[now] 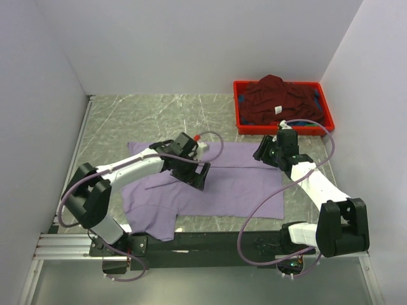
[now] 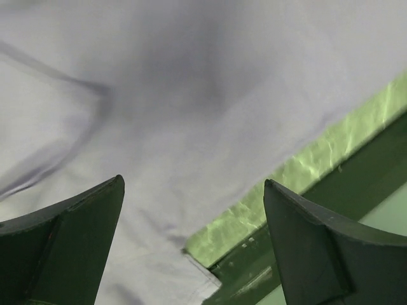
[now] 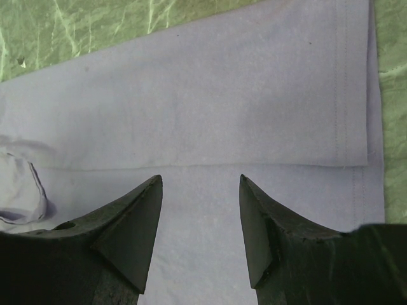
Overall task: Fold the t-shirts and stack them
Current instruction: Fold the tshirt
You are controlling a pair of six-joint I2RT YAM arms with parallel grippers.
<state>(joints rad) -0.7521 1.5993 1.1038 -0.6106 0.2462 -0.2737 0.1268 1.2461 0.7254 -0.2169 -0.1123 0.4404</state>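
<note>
The lavender t-shirt (image 1: 235, 184) lies spread on the table, its far part folded over so a fold edge runs across it (image 3: 191, 114). My left gripper (image 1: 196, 179) is open and empty above the shirt's middle; in the left wrist view (image 2: 194, 190) the cloth (image 2: 191, 95) fills the space under it, with a sleeve hem near the table's front edge. My right gripper (image 1: 264, 152) is open and empty over the shirt's right part (image 3: 200, 181). The maroon t-shirt (image 1: 273, 98) with a small white label is heaped in the red crate (image 1: 238, 108).
The red crate stands at the back right by the wall, with bits of blue (image 1: 318, 95) and green (image 1: 306, 125) cloth under the maroon shirt. Marbled green tabletop (image 1: 146, 114) shows around the lavender shirt. A dark rail (image 2: 356, 171) runs along the table's near edge.
</note>
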